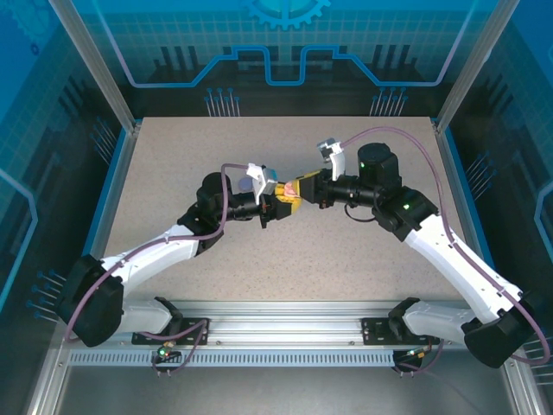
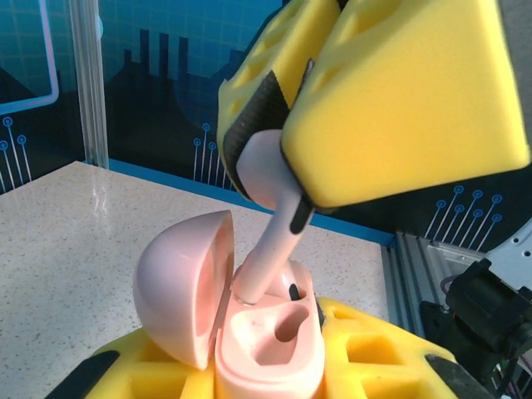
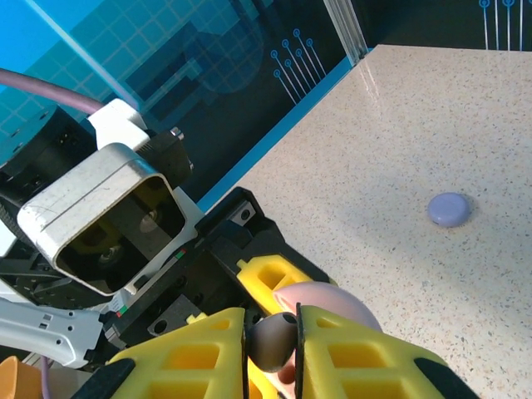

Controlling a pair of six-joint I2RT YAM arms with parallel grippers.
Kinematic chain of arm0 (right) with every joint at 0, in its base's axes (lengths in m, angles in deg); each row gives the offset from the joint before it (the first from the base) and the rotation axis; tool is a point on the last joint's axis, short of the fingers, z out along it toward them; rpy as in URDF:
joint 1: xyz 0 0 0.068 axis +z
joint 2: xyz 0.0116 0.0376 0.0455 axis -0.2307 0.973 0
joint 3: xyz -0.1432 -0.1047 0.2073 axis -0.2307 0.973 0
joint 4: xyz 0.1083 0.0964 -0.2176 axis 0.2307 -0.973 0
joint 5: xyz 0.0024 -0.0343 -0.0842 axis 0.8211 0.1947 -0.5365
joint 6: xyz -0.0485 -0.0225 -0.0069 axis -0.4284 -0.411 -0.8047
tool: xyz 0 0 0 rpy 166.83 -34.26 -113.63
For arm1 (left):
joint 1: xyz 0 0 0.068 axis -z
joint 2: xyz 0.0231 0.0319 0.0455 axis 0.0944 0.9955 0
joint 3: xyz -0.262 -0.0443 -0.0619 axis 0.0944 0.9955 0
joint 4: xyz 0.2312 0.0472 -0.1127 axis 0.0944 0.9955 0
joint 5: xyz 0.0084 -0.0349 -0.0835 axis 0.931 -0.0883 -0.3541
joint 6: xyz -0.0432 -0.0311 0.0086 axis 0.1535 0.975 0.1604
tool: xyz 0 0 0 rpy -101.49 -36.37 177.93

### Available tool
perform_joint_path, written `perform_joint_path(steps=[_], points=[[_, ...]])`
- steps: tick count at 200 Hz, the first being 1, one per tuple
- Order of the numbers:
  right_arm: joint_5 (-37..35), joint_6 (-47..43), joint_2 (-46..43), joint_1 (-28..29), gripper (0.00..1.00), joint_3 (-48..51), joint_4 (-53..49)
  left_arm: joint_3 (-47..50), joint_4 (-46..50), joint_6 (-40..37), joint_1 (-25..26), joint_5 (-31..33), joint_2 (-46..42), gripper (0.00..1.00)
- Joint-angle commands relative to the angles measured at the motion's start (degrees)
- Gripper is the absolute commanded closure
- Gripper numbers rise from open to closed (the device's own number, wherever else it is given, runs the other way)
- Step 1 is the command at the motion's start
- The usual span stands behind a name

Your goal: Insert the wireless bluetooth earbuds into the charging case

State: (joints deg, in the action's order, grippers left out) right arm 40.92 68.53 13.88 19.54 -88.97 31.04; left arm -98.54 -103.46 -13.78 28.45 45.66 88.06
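Both arms reach inward over the table (image 1: 346, 259) and meet near its middle, forearms raised and wrists turned toward each other, so the left gripper (image 1: 278, 206) and the right gripper (image 1: 302, 188) sit almost nose to nose. The left gripper's yellow fingers (image 2: 382, 353) are clamped around the pink charging case (image 2: 266, 345), holding it off the surface with its domed lid (image 2: 179, 287) swung open to one side. The right gripper comes in from above, closed on the rounded head of a pale pink earbud (image 2: 270, 249), whose stem angles down and enters one socket of the case (the neighbouring socket (image 2: 287, 324) is empty). The bud is smooth and glossy, matching the case's colour, with a dark tip near the head. Well apart on the table lies a closed purple case (image 3: 450, 209).
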Motion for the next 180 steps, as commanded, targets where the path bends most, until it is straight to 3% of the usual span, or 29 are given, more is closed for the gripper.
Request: perform_joint_path(steps=[1,65,105,180], points=[[1.98,-1.46,-1.79,0.43,0.8,-2.61,-2.85,-2.46,2.52,-5.85,0.34,1.63,-1.38,0.84],[3.88,-4.43,-2.88,-1.92,0.8,-5.0,-10.04,-4.36,6.38,-12.59,0.25,2.12,-0.58,0.85],[5.02,-5.42,-2.37,-2.39,0.8,-6.03,-11.95,-3.69,4.95,-16.31,0.37,-1.25,-0.8,0.85],[5.16,-4.98,-0.85,-2.39,0.8,-5.69,-10.93,-4.18,4.98,-15.44,0.37,-2.43,-1.62,0.84]])
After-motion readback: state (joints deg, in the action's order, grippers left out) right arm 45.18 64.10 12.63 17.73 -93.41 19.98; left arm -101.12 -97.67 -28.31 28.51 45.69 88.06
